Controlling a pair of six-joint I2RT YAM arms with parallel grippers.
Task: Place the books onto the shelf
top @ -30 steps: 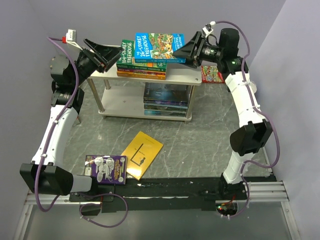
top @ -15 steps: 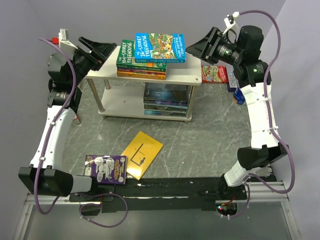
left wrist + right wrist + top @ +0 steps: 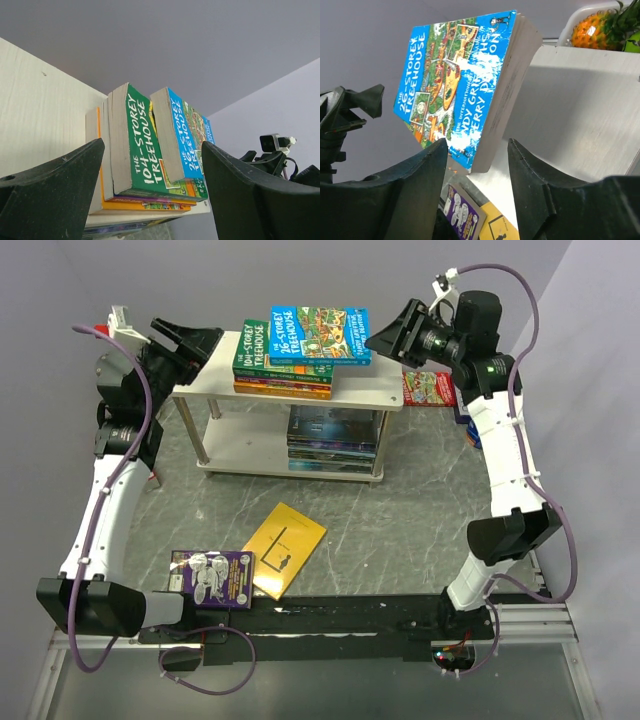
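Observation:
The shelf carries a stack of books on its pale top board: a blue one uppermost, a green one under it, orange ones at the bottom. Dark books lie on the lower board. A yellow book and a purple book lie flat on the table near the front. My left gripper hangs open just left of the stack, facing the green spine. My right gripper stands open just right of the blue book, jaws either side of its near corner without touching.
A red-green flat packet lies on the table behind the shelf's right end, with a small blue object beside the right arm. A toy pineapple shows beyond the shelf board. Walls close in behind and on the right.
My right gripper drew back to the right from the blue book, then came back close to its edge with narrower jaws. My left gripper backed off to the left of the stack.

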